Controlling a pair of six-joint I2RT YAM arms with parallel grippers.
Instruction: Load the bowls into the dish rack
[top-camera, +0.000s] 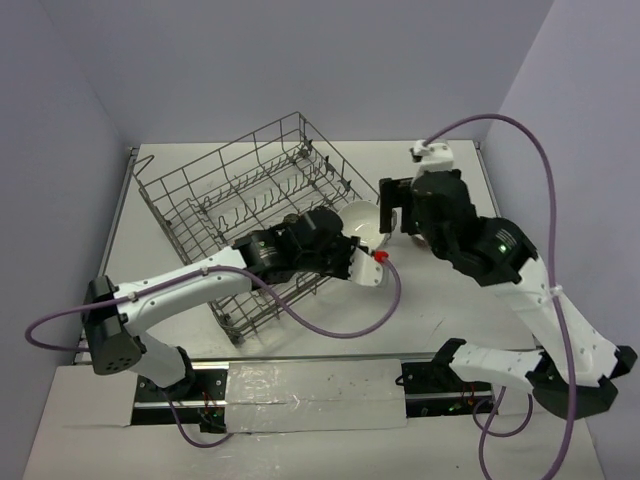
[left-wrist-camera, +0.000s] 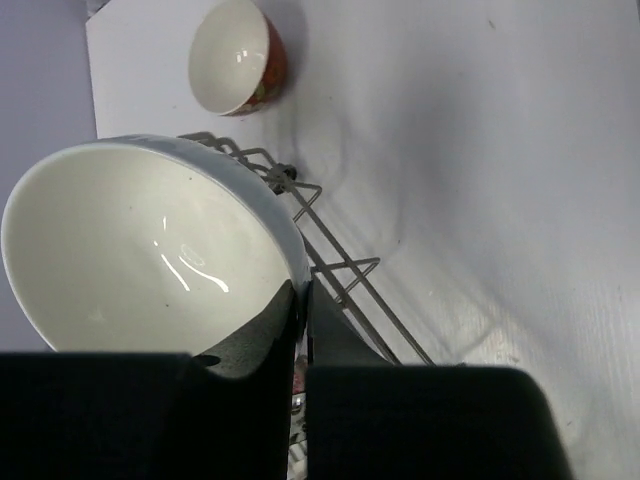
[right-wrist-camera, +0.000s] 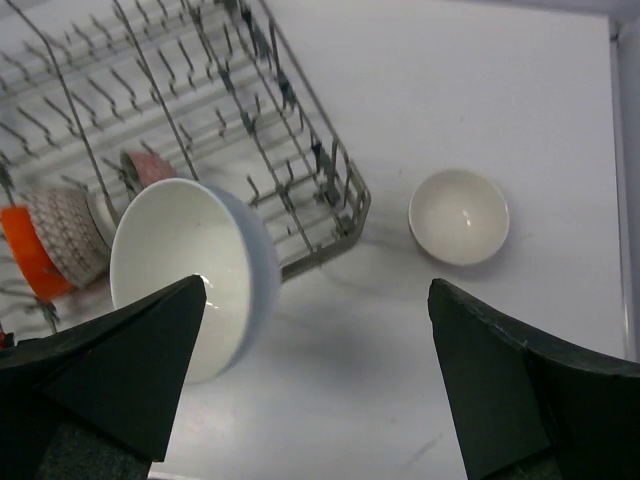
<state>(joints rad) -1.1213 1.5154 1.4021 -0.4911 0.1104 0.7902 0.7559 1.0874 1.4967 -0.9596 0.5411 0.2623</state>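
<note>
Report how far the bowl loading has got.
Done: an orange-red bowl and a patterned bowl stand inside the dish rack. In hand: the left gripper is shut on the rim of a white bowl, held beside the rack's edge; the right gripper is open and holds nothing. Remaining: racking that bowl, then the red-sided bowl on the table.

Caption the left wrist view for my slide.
Left fingers pinch a white bowl at the dish rack's edge; a red-sided bowl sits beyond.
</note>
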